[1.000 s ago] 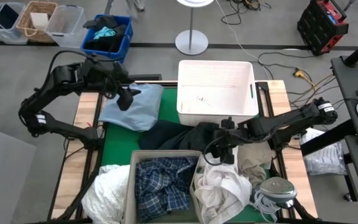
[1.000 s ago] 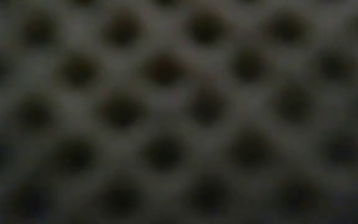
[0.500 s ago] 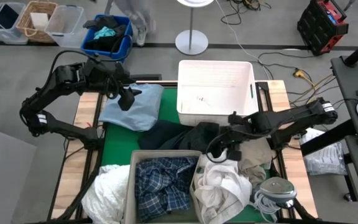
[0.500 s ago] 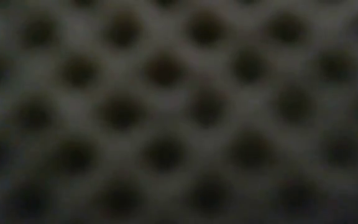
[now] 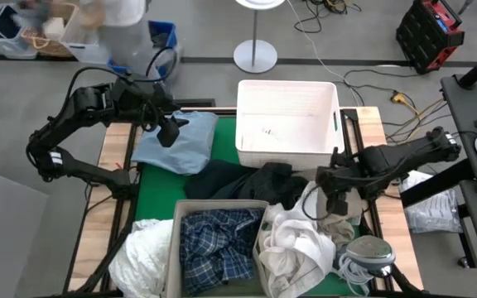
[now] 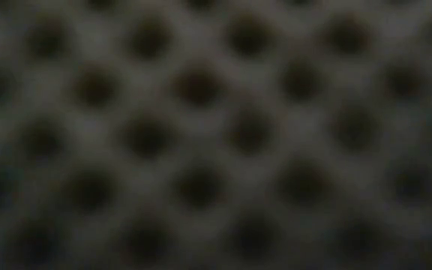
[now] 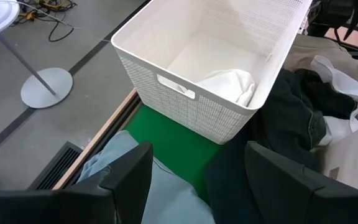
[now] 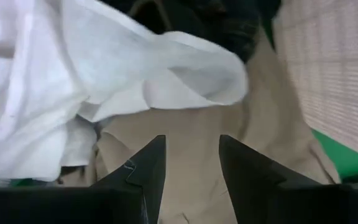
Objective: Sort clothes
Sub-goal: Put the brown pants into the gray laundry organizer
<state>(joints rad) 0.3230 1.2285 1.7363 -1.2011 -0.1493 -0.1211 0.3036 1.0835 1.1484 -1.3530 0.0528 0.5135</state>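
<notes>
Overhead looks straight down; wrists close, sharing white basket (image 7: 229, 74); low view seemingly blocked.

The wooden counter (image 5: 113, 149) carries a green mat (image 5: 149, 189). On it, a white basket (image 5: 288, 120); beside that a light blue shirt (image 5: 180, 145), dark jeans (image 5: 222, 178) and a grey bin (image 5: 218, 248) nearer.

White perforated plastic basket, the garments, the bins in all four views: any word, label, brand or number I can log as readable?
No text can be read in any view.
White perforated plastic basket: a small dark mark on its floor, too small to read.
Low view: only a blurred dotted pattern.
Blue plaid shirt and khaki garment: no visible labels.
</notes>
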